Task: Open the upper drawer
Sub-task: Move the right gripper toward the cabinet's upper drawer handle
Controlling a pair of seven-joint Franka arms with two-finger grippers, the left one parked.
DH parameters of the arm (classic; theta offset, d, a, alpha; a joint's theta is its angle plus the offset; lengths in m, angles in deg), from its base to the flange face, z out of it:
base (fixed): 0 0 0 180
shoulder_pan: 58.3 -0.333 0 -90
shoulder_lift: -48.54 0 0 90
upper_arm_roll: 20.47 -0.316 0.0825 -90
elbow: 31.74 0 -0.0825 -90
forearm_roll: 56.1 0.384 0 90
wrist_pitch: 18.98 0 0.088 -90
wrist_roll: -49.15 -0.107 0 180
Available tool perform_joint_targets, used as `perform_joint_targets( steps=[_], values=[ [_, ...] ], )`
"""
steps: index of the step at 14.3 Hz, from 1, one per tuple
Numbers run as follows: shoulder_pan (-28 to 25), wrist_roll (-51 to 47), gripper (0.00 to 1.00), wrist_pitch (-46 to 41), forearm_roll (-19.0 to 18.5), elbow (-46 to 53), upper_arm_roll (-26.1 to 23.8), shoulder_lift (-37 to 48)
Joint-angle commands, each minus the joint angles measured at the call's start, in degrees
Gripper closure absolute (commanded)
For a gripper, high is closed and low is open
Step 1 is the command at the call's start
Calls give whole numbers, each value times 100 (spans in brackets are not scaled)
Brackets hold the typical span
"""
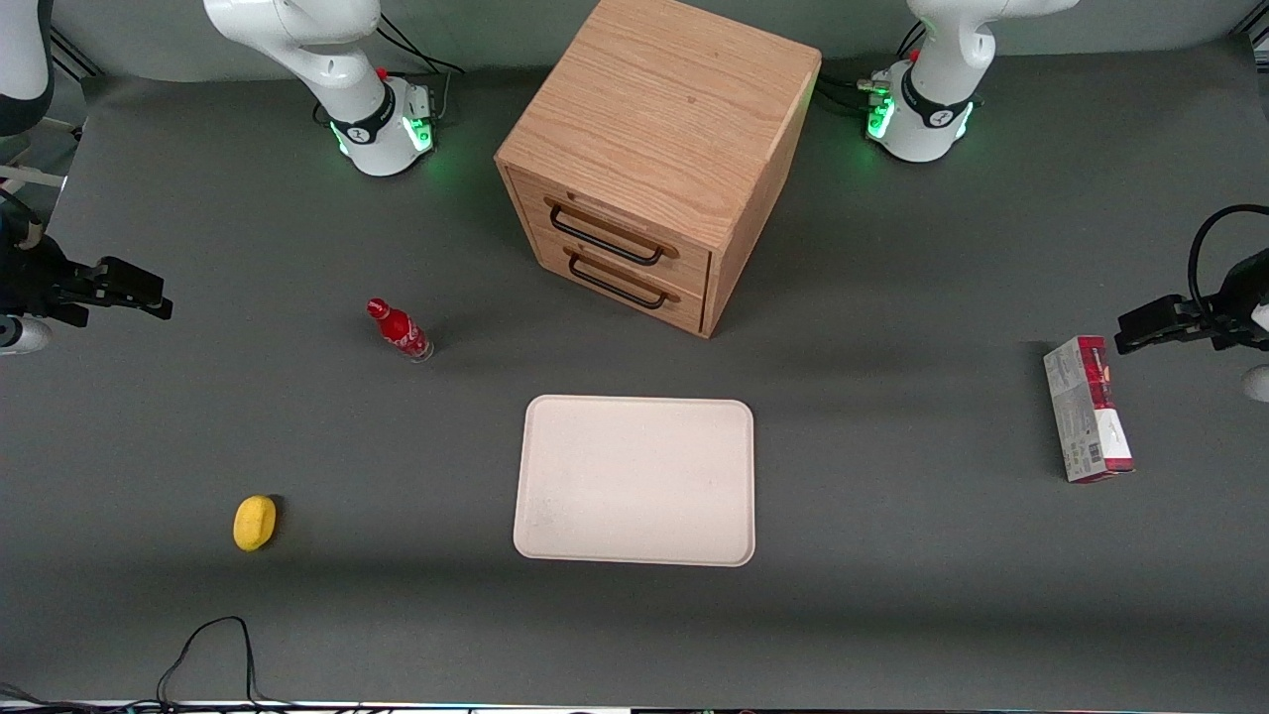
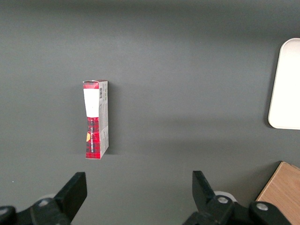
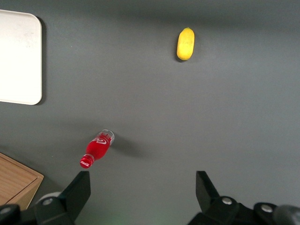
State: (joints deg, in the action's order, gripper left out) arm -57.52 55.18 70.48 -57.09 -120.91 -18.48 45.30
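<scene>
The upper drawer (image 1: pixel 615 230) is shut, flush in the front of the wooden cabinet (image 1: pixel 664 109). The gripper (image 1: pixel 149 295) hangs well apart from it, at the working arm's end of the table, jaws wide open and holding nothing. The whole job is still left: reach the handle (image 1: pixel 607 239), grab, pull.

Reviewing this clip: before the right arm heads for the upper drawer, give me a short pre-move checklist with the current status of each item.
1. Upper drawer shut, task not yet done: ok.
2. Its black handle exposed, nothing in front of it: ok.
3. Hand open and holding nothing, poised above the table at the working arm's end: ok.
4. Red bottle upright between hand and cabinet, could be clipped on the way: not ok.
5. Tray nearer the camera than the drawer front, apart from it: ok.
6. Whether the drawer slides freely: cannot tell.
</scene>
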Motion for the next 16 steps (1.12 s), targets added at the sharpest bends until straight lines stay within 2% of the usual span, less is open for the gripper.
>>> perform_joint_targets(
  steps=[1,6,13,16],
  values=[
    [62,-84,0,-78,-112,75,-76,-18],
    [-227,-111,0,-78,-34,259,-103,-158],
    [-1993,-84,0,-96,-7,629,-111,-554],
    [-2661,-40,0,-78,134,733,-111,-790]
  ],
)
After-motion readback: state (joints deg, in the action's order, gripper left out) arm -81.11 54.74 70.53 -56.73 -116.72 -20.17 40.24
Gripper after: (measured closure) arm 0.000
